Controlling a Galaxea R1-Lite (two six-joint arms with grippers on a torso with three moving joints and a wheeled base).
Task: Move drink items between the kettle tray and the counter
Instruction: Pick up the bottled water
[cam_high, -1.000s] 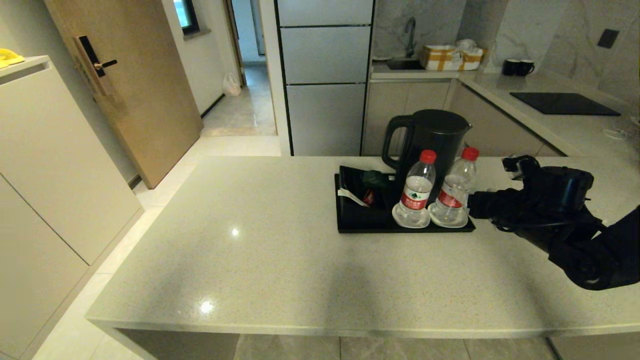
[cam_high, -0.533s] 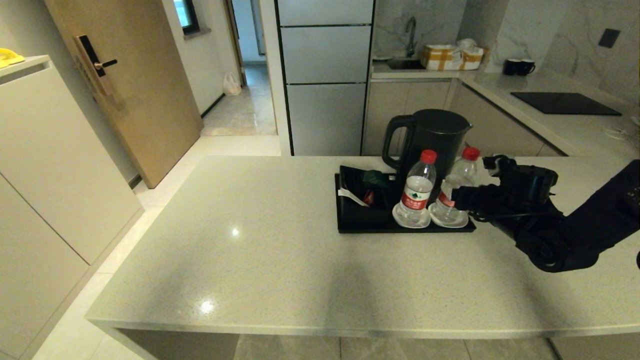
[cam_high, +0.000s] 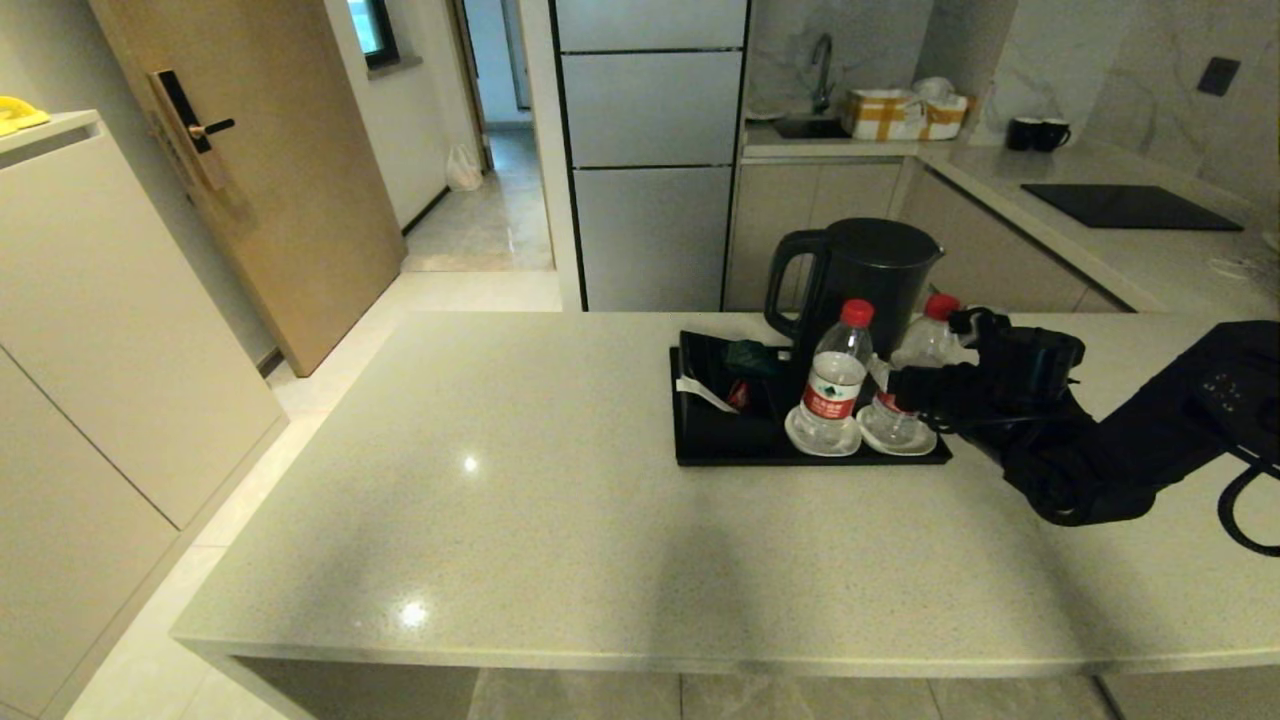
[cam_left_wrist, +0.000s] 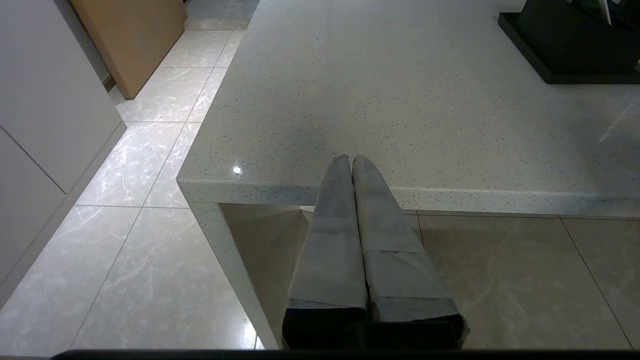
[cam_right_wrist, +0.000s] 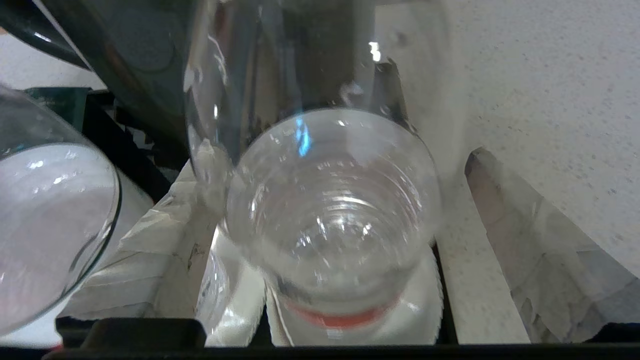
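Right end effector (cam_high: 915, 385), at frame right, stood spread wide around right bottle (cam_high: 925, 345), not gripping, set for pickup; bottle sat on tray (cam_high: 720, 450) coaster, counter (cam_high: 500, 500) centre-right.

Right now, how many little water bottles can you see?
2, both standing on white coasters on the black tray before the kettle: left bottle stands free, right bottle sits between the open right pincer.

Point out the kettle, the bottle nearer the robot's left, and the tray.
kettle (cam_high: 868, 268), head view, on its black body below the lid.
left bottle (cam_high: 835, 385), head view, on its red-and-white label.
tray (cam_high: 720, 440), head view, on a bare stretch of its black floor near the front rim.
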